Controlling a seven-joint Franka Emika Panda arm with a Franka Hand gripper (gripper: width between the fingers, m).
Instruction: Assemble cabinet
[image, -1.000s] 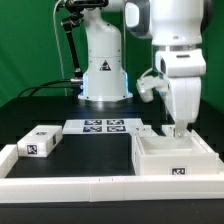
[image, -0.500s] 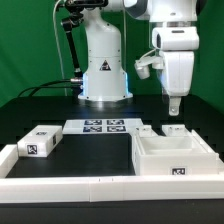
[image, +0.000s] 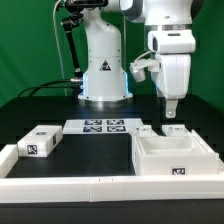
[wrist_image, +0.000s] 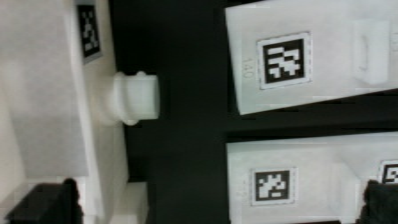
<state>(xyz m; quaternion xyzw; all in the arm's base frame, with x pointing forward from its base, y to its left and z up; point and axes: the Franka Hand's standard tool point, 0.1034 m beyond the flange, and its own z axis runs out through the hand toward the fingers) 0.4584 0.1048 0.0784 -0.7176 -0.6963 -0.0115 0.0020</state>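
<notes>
Hovering my claw (image: 170, 112) above the cabinet (image: 175, 158), not touching it.
The cabinet sits on the desk (image: 95, 155) at the near corner on the exterior view's right; my claw is released.

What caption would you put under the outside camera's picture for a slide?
The robot's gripper hovers above the open white cabinet box, a small tagged panel lying apart.

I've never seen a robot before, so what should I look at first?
The big white arm first: its gripper hangs above the cabinet, an open white box at the exterior view's right. Then the small tagged panel lying alone at that view's left, and the marker board farther back between them.
</notes>
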